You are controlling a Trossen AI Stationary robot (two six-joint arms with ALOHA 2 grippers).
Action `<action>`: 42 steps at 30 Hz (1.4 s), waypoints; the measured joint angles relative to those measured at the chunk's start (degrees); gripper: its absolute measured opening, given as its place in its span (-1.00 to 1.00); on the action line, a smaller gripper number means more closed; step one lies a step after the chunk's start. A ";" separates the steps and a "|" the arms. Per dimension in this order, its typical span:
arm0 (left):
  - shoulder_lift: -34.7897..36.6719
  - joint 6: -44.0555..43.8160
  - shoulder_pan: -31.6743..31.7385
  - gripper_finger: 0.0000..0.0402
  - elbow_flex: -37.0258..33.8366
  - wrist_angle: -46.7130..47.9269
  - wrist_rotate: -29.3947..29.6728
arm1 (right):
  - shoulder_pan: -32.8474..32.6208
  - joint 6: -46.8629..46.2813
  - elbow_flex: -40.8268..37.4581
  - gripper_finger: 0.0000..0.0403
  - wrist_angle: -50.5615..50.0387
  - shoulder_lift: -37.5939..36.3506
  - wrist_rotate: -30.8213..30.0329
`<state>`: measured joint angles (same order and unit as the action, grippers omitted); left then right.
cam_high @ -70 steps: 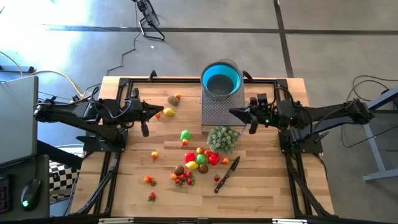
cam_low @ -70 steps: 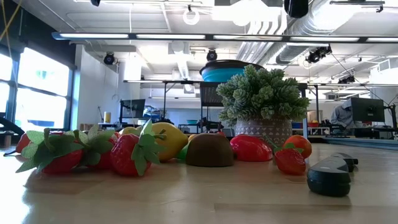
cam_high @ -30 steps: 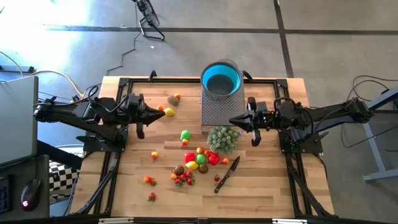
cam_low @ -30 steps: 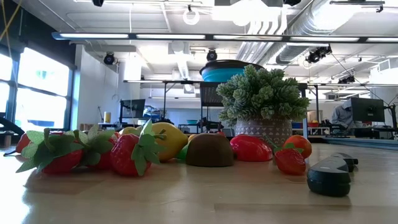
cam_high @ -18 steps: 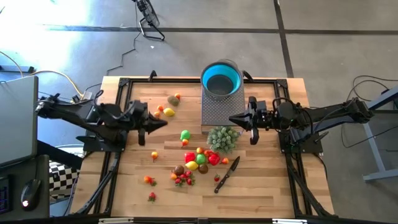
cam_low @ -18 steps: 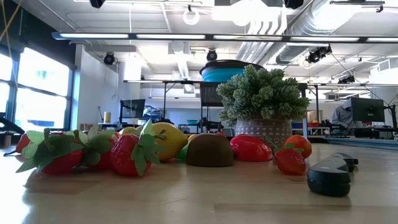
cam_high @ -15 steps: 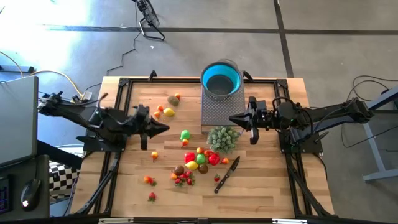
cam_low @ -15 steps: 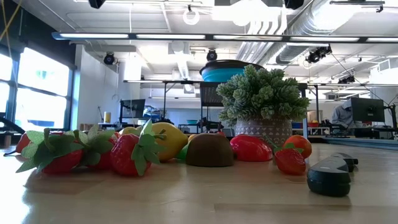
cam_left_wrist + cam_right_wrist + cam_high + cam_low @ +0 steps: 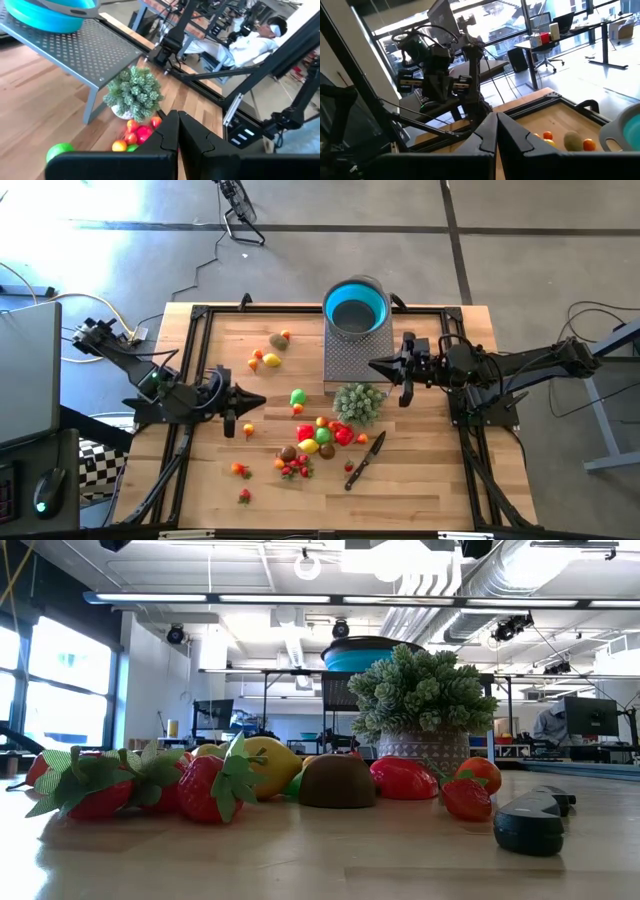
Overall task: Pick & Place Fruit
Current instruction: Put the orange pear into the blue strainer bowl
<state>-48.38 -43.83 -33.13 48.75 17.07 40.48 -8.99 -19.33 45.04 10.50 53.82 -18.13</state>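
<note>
Small toy fruits lie on the wooden table: a cluster near the middle, a green one, a few toward the far left, and strawberries toward the near edge. The low view shows the cluster close up. My left gripper is shut and hovers left of the green fruit, pointing right; its fingers are pressed together. My right gripper is shut, by the grey stand's right side, pointing left. Neither touches anything.
A blue bowl sits on a grey perforated stand at the far middle. A pale green bushy plant stands in front of the stand, beside the cluster. A black-handled knife lies right of the cluster. Bare wood shows at the near right.
My left gripper has swung toward the table's near edge, from beside the far-left fruits to a place left of the green fruit, staying shut. My right gripper has stayed nearly in place. The fruits have kept still.
</note>
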 joint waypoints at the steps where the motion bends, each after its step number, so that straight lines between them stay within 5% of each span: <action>1: 0.00 -0.01 -0.04 -1.00 0.00 0.02 0.34 | 0.00 -0.35 0.01 -0.99 0.00 0.00 0.00; 12: -0.71 0.08 0.11 -1.00 3.46 2.54 1.15 | 0.00 -3.57 0.00 -0.99 -0.13 0.00 0.02; 19: -5.17 -0.77 0.11 -1.00 11.49 14.65 1.25 | 0.00 -3.39 0.00 -0.99 -0.09 0.00 -1.04; 30: -12.00 -26.19 0.11 -1.00 19.91 46.68 -1.96 | 0.00 -3.39 0.00 -0.99 -0.42 0.00 -2.97; 42: -12.31 -29.70 0.11 -1.00 19.91 51.18 -7.03 | 0.00 -3.35 0.01 -0.99 -1.22 0.01 -6.62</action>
<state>-60.69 -73.53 -33.01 68.66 68.25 33.45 -8.99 -22.68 45.05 9.28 53.83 -24.75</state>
